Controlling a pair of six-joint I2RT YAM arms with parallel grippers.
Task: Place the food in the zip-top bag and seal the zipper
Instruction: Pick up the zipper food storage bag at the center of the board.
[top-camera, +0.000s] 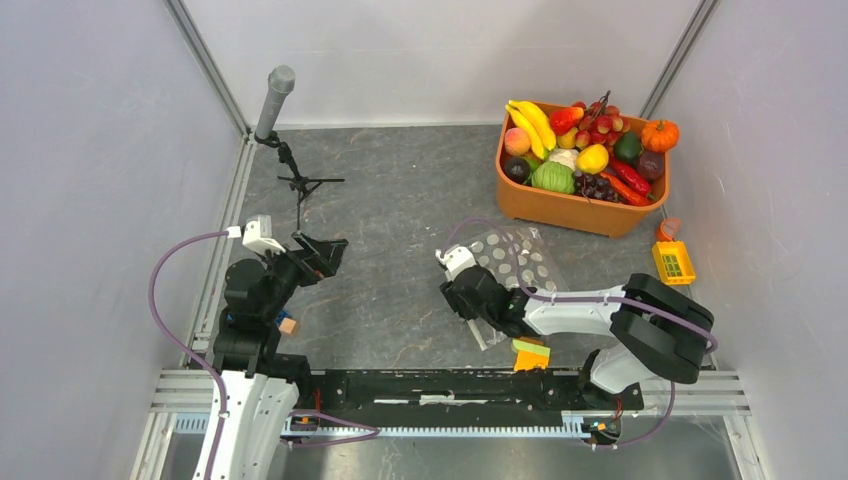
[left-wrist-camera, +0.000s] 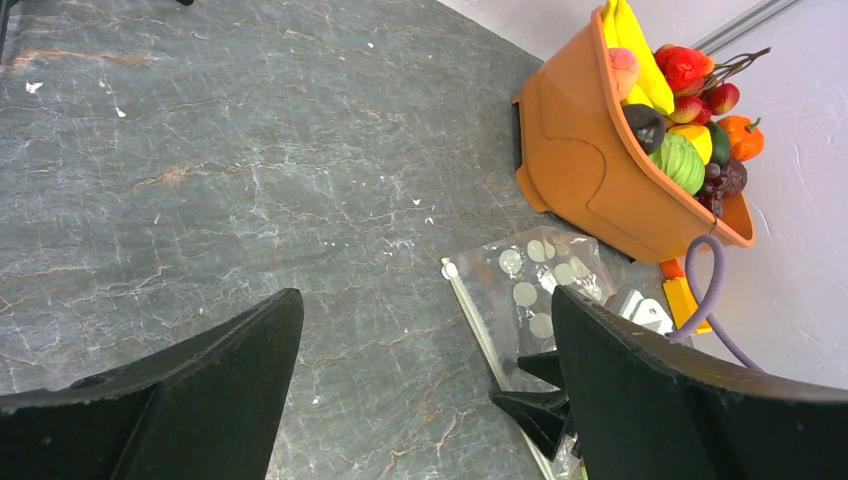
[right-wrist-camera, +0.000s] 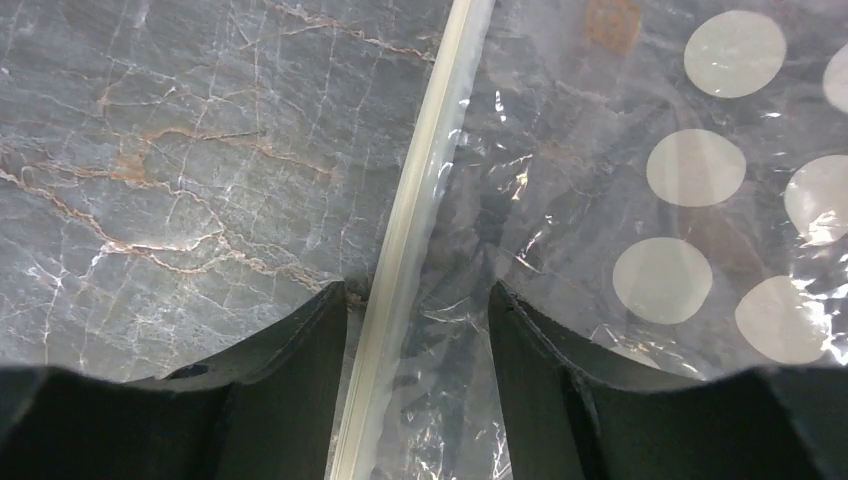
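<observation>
Zip-top bag (top-camera: 520, 262) lies flat right of centre, its zipper (right-wrist-camera: 410, 220) running near-to-far and facing the left edge of the desk (top-camera: 400, 190). The right gripper (right-wrist-camera: 415, 300) straddles it, jaws parted; the left gripper (left-wrist-camera: 425, 295) gapes empty.

There is one zip-top bag (top-camera: 503, 250), one orange tub (top-camera: 572, 207), one pumpkin (top-camera: 660, 135), one banana bunch (top-camera: 533, 122), one microphone (top-camera: 276, 98) and one small yellow crate (top-camera: 673, 262).

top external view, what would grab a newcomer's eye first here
The orange tub at the far right, heaped with bright toy food, stands out most. Nearer, mid-table, the clear dotted zip-top bag lies flat, with the right gripper open and straddling its white zipper. The left gripper hangs open above the grey table on the left.
</observation>
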